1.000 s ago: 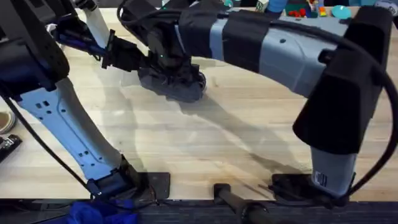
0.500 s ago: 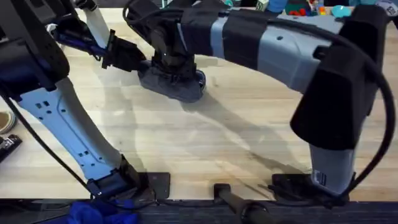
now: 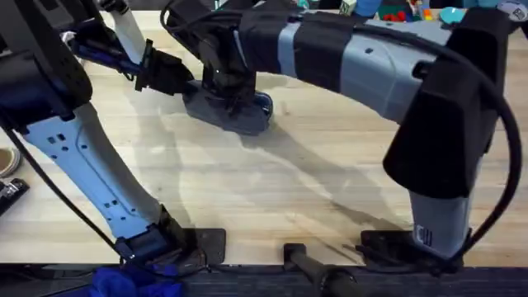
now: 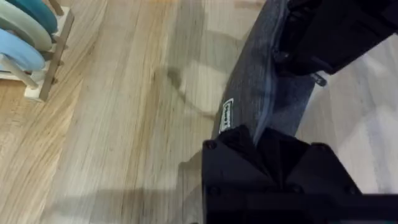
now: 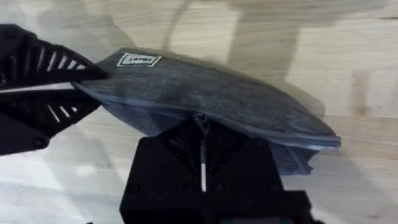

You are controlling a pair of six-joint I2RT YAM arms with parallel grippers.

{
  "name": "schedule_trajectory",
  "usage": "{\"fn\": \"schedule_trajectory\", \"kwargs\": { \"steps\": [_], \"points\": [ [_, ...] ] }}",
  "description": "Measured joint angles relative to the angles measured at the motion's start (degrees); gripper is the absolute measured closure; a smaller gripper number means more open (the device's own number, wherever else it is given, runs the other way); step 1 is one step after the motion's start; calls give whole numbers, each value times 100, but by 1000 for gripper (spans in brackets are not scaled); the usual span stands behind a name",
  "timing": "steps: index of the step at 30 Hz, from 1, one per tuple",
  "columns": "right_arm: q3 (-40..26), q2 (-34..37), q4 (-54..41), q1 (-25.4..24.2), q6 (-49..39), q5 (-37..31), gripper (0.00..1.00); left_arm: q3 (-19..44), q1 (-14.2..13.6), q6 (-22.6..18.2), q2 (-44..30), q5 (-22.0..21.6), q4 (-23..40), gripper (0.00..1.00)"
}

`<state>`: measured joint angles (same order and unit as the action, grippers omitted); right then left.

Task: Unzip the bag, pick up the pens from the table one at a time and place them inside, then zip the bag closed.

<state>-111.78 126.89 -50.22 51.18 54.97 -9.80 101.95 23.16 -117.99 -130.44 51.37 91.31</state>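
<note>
From my station, the left gripper [image 3: 177,78] pinches the end of the bag [image 3: 235,111] on the table [image 3: 272,190] (far side, left of centre). The right gripper [image 5: 202,140] is clamped on the bag's zipper line, mid-length.

The bag [image 5: 211,96] is matt woven cloth; the table [image 4: 124,124] smooth pale wood.

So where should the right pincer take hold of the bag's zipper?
At the pull tab midway along the bag's top seam, coming from above. The left pincer pins one end, so the fabric stays taut for a straight pull.
</note>
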Motion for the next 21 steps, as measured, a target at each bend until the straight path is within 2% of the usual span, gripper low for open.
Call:
{"fn": "schedule_trajectory", "kwargs": {
  "steps": [10,21],
  "points": [
    [-628,177,-652,24,-236,-84,968,0,2,0,1,20,-5,959],
    [-939,177,-1164,91,-319,-200,967,0,2,0,1,28,4,959]
  ]
}}
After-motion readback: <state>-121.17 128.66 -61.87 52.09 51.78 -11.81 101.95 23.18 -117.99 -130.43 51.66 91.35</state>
